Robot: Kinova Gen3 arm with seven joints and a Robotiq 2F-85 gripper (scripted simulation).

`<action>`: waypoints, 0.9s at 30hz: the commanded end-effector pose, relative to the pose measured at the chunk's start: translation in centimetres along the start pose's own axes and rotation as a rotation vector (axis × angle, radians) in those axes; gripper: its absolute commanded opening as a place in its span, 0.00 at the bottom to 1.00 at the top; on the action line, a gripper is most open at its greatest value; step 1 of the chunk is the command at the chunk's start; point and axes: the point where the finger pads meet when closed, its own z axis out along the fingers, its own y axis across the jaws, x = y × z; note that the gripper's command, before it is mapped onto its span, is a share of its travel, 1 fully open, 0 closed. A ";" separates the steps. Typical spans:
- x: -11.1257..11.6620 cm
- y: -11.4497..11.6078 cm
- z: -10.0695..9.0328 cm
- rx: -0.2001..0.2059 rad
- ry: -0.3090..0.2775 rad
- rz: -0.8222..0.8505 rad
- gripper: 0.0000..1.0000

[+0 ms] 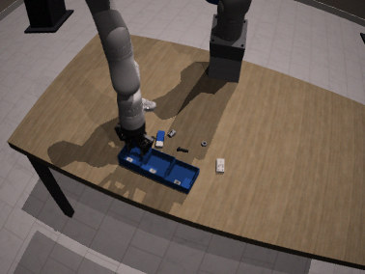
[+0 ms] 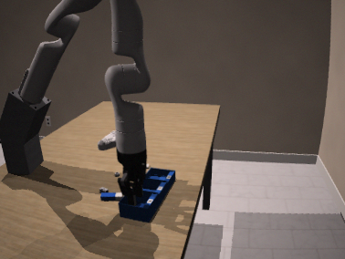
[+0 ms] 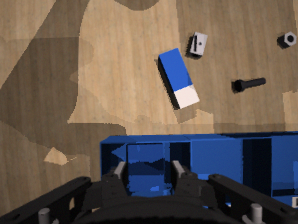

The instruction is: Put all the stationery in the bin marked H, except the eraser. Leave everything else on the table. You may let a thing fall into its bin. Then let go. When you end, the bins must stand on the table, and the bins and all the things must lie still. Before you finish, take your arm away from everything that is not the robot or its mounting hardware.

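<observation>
I am hanging my gripper [image 3: 149, 171] over the end box of the blue bin [image 3: 210, 150], fingers half apart, holding nothing. Next, I should probably grab more stationery ahead.

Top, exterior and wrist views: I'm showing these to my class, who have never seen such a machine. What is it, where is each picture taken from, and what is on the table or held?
It is one grey robot arm ending in a two-fingered gripper. The top view looks down from above, the exterior view from the side, and the wrist view from a camera on the arm's hand. On the wooden table lie a blue three-part bin, a blue-and-white block, a black bolt, a nut and a few small pale pieces. The gripper hangs partly open over the bin's end compartment, holding nothing.
</observation>
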 end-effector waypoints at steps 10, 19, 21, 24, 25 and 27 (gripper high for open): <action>-0.2 -0.2 -1.9 0.006 -0.005 -0.001 0.46; -0.2 -0.2 -3.8 0.006 -0.005 -0.001 0.46; -0.2 -0.2 -3.8 0.006 -0.005 -0.001 0.46; -0.2 -0.2 -3.8 0.006 -0.005 -0.001 0.46; -0.2 -0.2 -3.8 0.006 -0.005 -0.001 0.46; -0.3 -0.3 -3.8 0.006 -0.005 -0.001 0.46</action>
